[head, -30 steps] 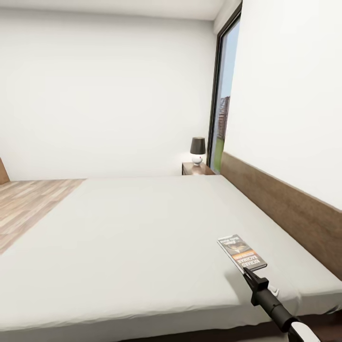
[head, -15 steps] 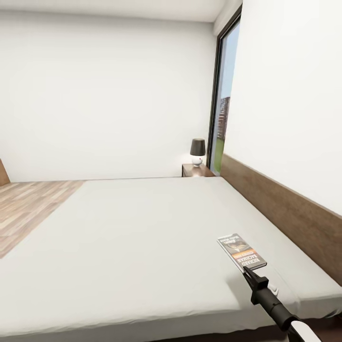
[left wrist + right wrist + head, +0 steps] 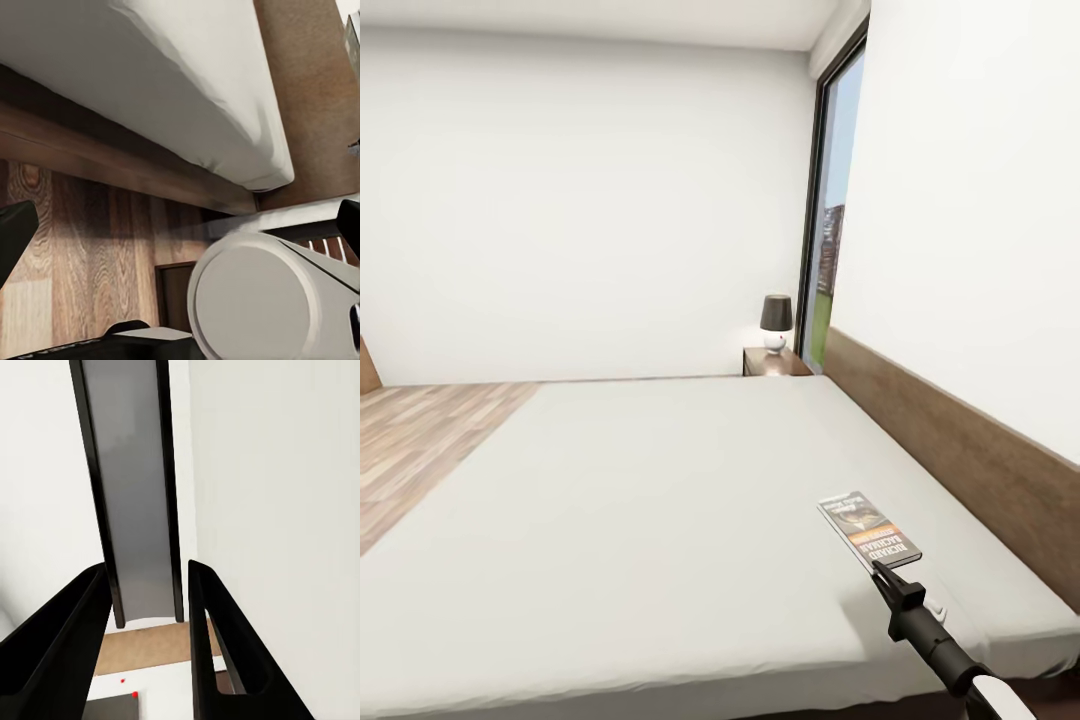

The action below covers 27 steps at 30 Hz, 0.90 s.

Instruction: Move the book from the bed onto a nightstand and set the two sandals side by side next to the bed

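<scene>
My right gripper (image 3: 884, 572) is holding the book (image 3: 868, 529) between its fingers; both are rising slightly with my head view.

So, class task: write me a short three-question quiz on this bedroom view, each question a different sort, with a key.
1. True or false: the book lies flat on the bed.
2. Multiple choice: what stands on the nightstand beyond the bed? A) a lamp B) a vase C) a clock
3. Fill in: the right gripper grips the book's near ____.

Key:
1. False; it is held in the right gripper above the bed.
2. A; the lamp has a dark shade.
3. Edge; in the right wrist view the fingers hold the book.
</scene>
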Motion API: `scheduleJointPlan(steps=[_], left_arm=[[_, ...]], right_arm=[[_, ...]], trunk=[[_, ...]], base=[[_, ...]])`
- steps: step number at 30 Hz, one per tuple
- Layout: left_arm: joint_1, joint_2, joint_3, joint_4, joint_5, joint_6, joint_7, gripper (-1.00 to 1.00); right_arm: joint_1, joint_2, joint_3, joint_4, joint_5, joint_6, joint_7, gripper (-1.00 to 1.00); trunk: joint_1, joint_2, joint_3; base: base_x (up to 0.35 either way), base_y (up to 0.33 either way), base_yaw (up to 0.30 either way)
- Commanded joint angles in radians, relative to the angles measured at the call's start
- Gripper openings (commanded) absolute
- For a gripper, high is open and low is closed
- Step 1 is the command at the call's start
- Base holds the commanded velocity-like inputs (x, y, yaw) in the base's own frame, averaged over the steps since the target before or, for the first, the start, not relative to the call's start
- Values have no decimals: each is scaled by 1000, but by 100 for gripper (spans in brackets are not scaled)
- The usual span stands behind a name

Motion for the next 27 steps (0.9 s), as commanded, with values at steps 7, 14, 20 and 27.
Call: scheduleJointPlan(steps=[7, 14, 20, 27], left_arm=[[0, 0, -9, 0, 8, -9, -1, 100], [0, 0, -9, 0, 8, -9, -1, 100], [0, 0, -9, 0, 8, -9, -2, 100], [0, 0, -9, 0, 8, -9, -3, 100]], right_arm=[[-1, 0, -2, 1, -5, 7, 0, -100], [-1, 0, -2, 1, -5, 7, 0, -100], [-1, 0, -1, 1, -5, 7, 0, -100], [-1, 0, 0, -9, -3, 9, 0, -100]], trunk=[[-27, 49, 21], [-54, 98, 43], [-77, 140, 62], [-100, 182, 80]], base=[[0, 0, 0], [0, 0, 0], [0, 0, 0], [0, 0, 0]])
